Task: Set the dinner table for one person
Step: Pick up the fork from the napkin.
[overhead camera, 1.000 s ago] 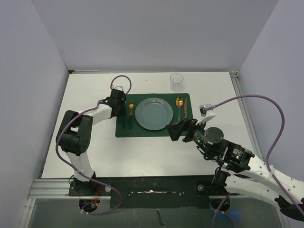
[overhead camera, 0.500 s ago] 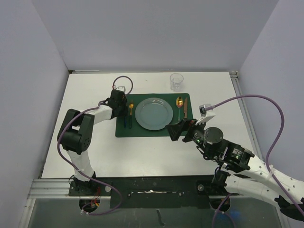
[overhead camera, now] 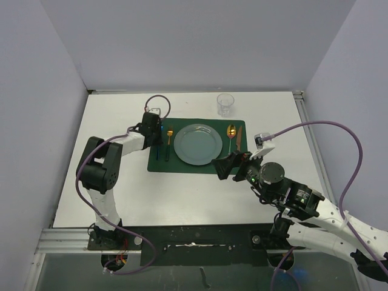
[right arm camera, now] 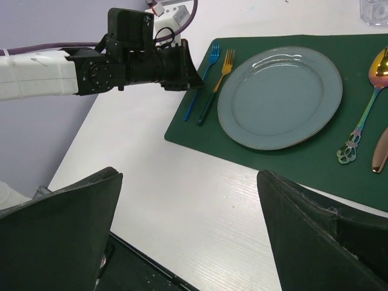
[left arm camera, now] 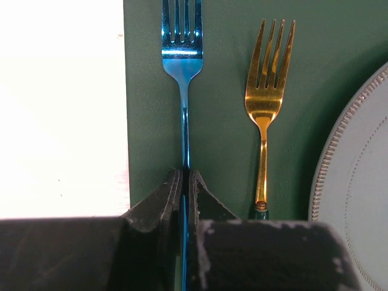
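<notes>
The left pincer [left arm camera: 185, 177] is pinched narrow on the slim handle of the blue fork [left arm camera: 182, 60], its two dark fingers pressed against either side of the stem. The fork lies flat with its tines pointing to 12 o'clock, just inside the 9 o'clock edge of the dark green placemat [left arm camera: 224, 121]. At 3 o'clock of it, close by and parallel but not touching, lies a gold fork [left arm camera: 267, 103] with a dark handle end. Further toward 3 o'clock is the beaded rim of the grey-blue plate [left arm camera: 357, 200]. The right pincer [right arm camera: 188, 182] stands wide apart with nothing between its fingers, at about 5 o'clock of the plate by the near edge of the placemat in the overhead view. At 3 o'clock of the plate rest a gold-bowled spoon [right arm camera: 370, 91] with an iridescent handle and, beyond it, a copper-toned knife [right arm camera: 382, 148]. A clear glass [overhead camera: 225, 104] stands off the placemat at about 1 o'clock of the plate. All of this lies on the white surface [overhead camera: 121, 194], the dinner table, which spreads out around the placemat on every side.
</notes>
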